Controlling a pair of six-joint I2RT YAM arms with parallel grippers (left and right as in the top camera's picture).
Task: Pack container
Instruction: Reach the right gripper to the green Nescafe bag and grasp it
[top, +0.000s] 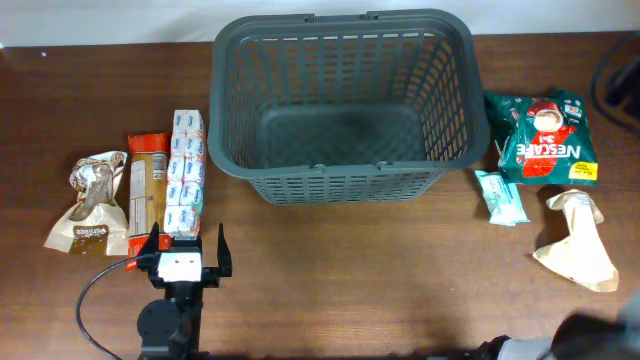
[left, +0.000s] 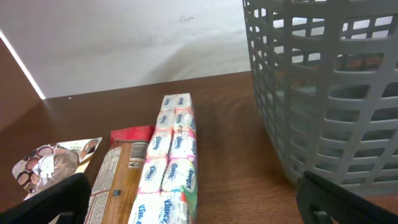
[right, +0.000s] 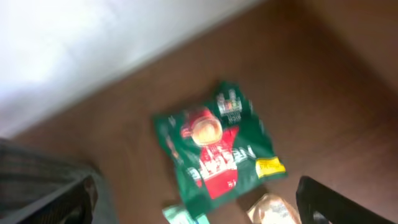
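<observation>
The dark grey slotted basket (top: 345, 185) stands at the back middle of the table, and nothing shows inside it. It also shows in the left wrist view (left: 323, 93). My left gripper (top: 188, 243) is open and empty, just in front of a white Kleenex tissue pack (top: 186, 172). In the left wrist view the open gripper (left: 196, 208) frames that tissue pack (left: 171, 162). My right gripper (right: 199, 205) is open and empty, raised above a green Nescafe bag (right: 217, 146). The view is blurred. In the overhead view the right arm is only a dark blur at the upper right edge and the bottom right.
Left of the tissues lie a red-and-brown packet (top: 148, 180) and a beige coffee bag (top: 92, 205). Right of the basket lie the Nescafe bag (top: 545, 135), a small teal packet (top: 500, 197) and a beige bag (top: 580, 240). A white wall is behind the table.
</observation>
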